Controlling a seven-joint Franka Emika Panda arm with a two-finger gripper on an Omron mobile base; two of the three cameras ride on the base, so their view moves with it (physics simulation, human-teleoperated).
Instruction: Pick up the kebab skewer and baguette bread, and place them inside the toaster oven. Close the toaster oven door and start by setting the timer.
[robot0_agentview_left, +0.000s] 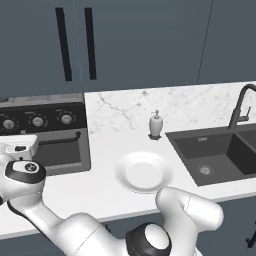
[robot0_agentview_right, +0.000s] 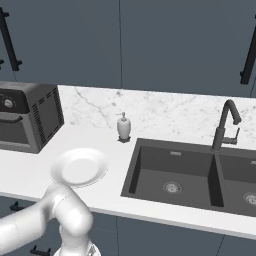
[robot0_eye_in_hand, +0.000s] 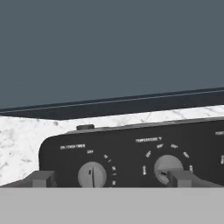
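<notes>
1. Oven (robot0_agentview_left: 47, 137) stands at the left end of the counter (robot0_agentview_left: 105, 180), back against the marble wall, under dark cabinets (robot0_agentview_left: 130, 40). Black top panel with three knobs in a row; door (robot0_agentview_left: 60, 150) upright and shut, bar handle (robot0_agentview_left: 59, 140) across its upper part.
2. From the right base camera the oven (robot0_agentview_right: 30, 122) shows its vented side wall, well left of the sink.
3. Sink (robot0_agentview_right: 185, 175): dark double basin set into the counter at the right, tall dark tap (robot0_agentview_right: 225, 125) behind it.
4. Plate (robot0_agentview_left: 143, 171): white, nothing on it, on the counter between oven and sink, near the front edge.
5. Soap bottle (robot0_agentview_left: 156, 124): small, white, upright by the wall behind the plate, just left of the sink's corner.
6. Gripper (robot0_eye_in_hand: 111, 178): close in front of the oven's panel, level with the knobs. Jaws spread wide, nothing between them.
7. Fingertips (robot0_eye_in_hand: 43, 178) sit low at either side of the hand view. Left knob (robot0_eye_in_hand: 92, 174), under the ON/OVEN TIMER label with its pointer near OFF, lies between the tips, nearer the left one. Temperature knob (robot0_eye_in_hand: 166, 166) is just beside the right tip, partly behind it. No contact with either knob can be made out.
</notes>
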